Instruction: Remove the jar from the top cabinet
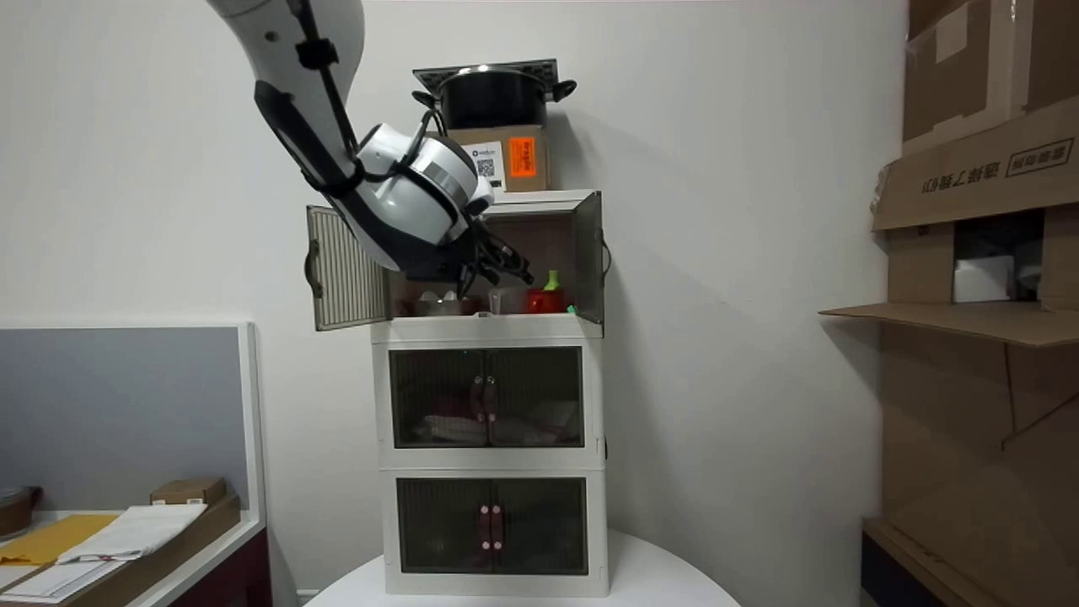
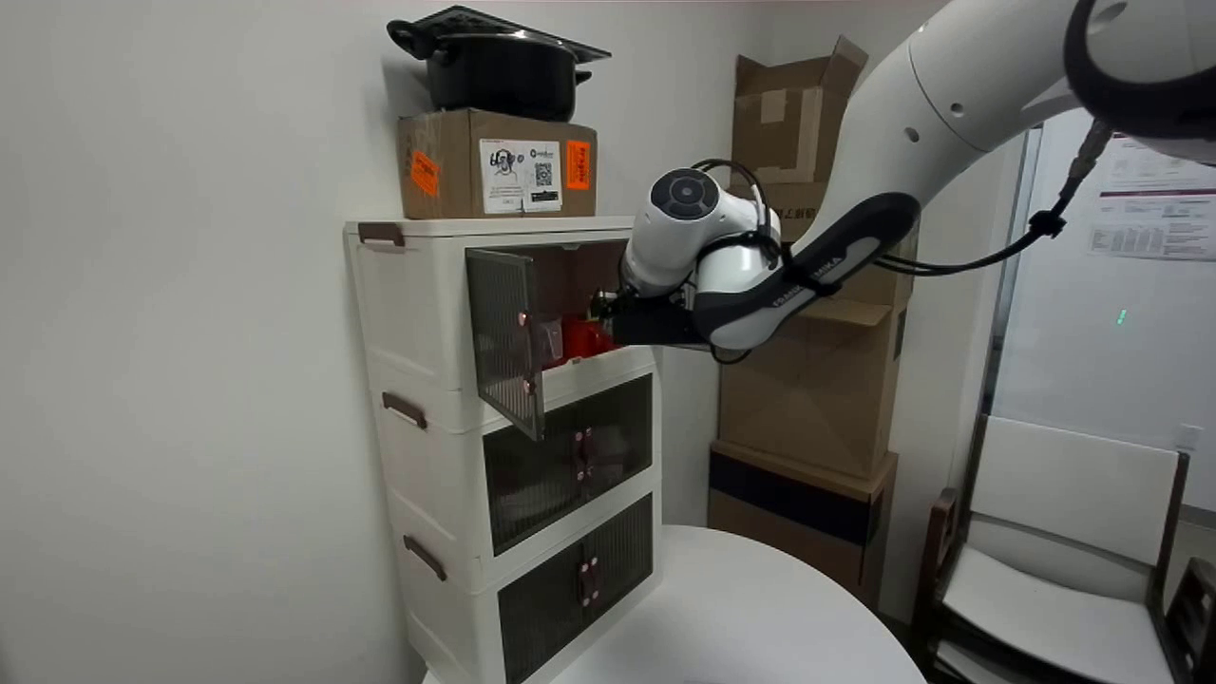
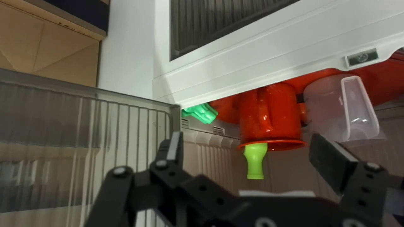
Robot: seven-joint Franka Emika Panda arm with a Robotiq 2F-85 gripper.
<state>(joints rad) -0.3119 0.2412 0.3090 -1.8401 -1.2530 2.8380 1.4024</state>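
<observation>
The fingers [image 3: 329, 164] of the gripper [image 3: 249, 148] are spread wide and hold nothing. In the wrist view the red mug [image 3: 274, 116] shows through the gap, apparently farther in; I take it for the jar, though the clear jug [image 3: 328, 110] right beside it could be meant instead. I see no contact, but how far short of the mug the tips hang is hard to judge.

The mug stands upright just inside the top cabinet [image 1: 523, 327], its handle turned out towards the fingers. It looks like glossy enamel or hard plastic: stiff, probably light unless filled, and apt to slide in a loose pinch; if enamel, a knock could chip it. I'd take it squarely round the body, under the flared rim, or else by that handle, and keep it level, because a lime-green piece [image 3: 255, 160] pokes up from the mug's mouth and could tip out.

The jug crowds one flank of the mug, leaving little room for a finger there. On the mug's opposite side lies a small teal-green piece [image 3: 202, 113], and past that a ribbed door [image 3: 126, 135] stands swung outward. Well above the mug, a black pot [image 1: 493, 99] sits on a cardboard box [image 1: 506, 156]; below the mug are two dark-paned compartments [image 1: 539, 459].
</observation>
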